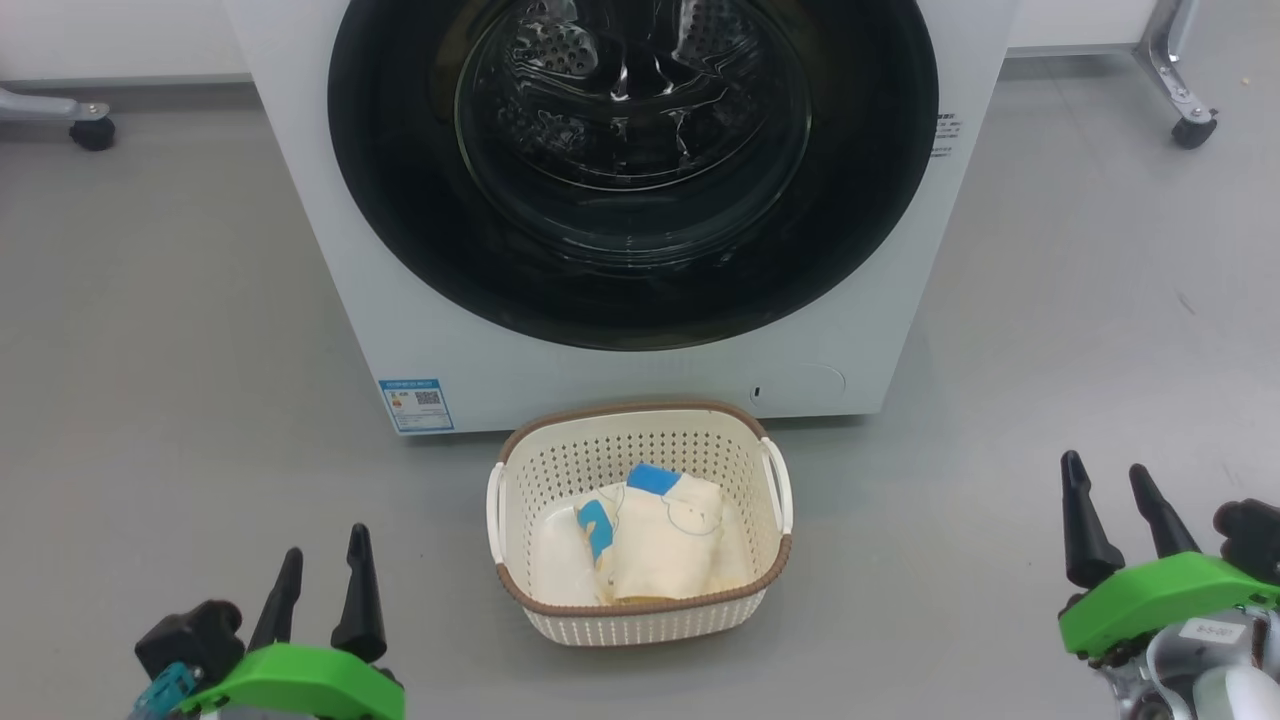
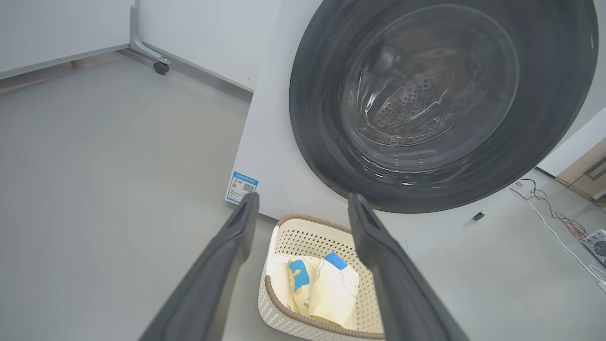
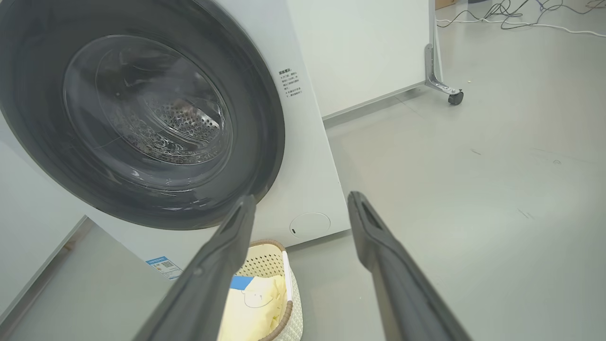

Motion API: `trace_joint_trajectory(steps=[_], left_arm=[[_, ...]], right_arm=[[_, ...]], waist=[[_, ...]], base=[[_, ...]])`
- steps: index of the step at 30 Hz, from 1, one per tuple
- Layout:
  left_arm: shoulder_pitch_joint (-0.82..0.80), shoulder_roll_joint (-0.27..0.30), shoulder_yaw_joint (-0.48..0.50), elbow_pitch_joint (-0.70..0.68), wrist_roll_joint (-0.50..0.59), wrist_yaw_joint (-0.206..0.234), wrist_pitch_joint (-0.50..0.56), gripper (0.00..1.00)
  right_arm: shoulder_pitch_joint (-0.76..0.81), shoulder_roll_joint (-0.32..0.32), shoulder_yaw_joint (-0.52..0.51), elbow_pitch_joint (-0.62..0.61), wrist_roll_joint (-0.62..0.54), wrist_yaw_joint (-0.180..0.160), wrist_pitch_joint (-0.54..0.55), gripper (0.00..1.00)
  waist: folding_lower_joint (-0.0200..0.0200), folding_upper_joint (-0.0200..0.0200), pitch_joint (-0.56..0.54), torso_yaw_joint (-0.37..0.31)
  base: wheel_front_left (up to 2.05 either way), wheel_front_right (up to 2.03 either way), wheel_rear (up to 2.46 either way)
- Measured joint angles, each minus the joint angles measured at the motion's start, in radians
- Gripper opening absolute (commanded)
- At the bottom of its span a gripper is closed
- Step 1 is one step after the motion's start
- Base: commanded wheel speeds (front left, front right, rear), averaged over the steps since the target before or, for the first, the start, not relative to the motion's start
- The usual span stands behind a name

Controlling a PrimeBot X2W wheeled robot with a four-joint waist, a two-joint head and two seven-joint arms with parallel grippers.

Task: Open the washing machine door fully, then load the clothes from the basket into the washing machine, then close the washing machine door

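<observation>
1. Currently washing machine door (image 1: pixel 632 150) shut, upper centre.
2. Clothes (image 1: pixel 655 540) in basket (image 1: pixel 640 408), lower centre, below door: short loading reach.
3. Left gripper (image 1: pixel 325 543), right gripper (image 1: pixel 1106 464) spread, empty, lower corners: probably staged for door.

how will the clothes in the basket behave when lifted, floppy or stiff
Probably floppy: the clothes lie folded and creased, sagging into the basket, so a pinched corner would likely let the rest drape and unfold. They look thin and light. Stacked loosely, a second piece might drag up with the first.
</observation>
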Motion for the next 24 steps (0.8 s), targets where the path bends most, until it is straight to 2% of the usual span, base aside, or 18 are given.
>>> trace_joint_trajectory(steps=[24], left_arm=[[-0.022,0.0,-0.032,0.028,0.235,0.026,-0.067,1.0]], right_arm=[[-0.001,0.01,-0.037,-0.036,-0.312,0.0,-0.045,1.0]], waist=[[0.0,0.0,-0.001,0.008]], base=[[0.0,0.0,0.0]])
